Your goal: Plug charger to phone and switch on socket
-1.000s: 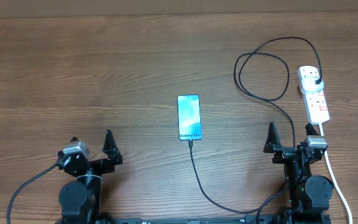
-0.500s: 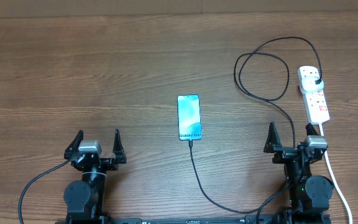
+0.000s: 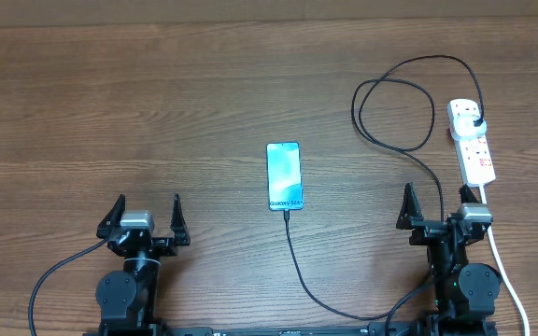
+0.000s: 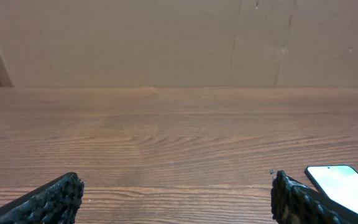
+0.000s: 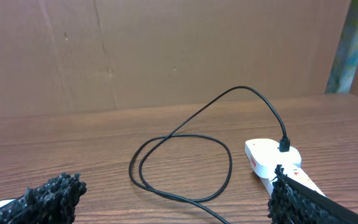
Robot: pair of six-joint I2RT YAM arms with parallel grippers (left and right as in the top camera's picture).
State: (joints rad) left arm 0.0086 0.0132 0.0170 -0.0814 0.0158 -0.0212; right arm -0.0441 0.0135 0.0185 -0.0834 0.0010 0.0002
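Both stand wide open, holding nothing: left gripper [image 3: 147, 203], right gripper [image 3: 435, 196]. The phone [image 3: 284, 175] lies between them, farther out. The charger [image 3: 297, 261] reaches its near end, with the plug in the socket [image 3: 472, 140].

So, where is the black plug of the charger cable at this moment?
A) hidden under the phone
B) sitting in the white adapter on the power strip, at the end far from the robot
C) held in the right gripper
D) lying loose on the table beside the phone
B: the black plug sits in a white adapter at the far end of the power strip, with its thin cable looping away over the table.
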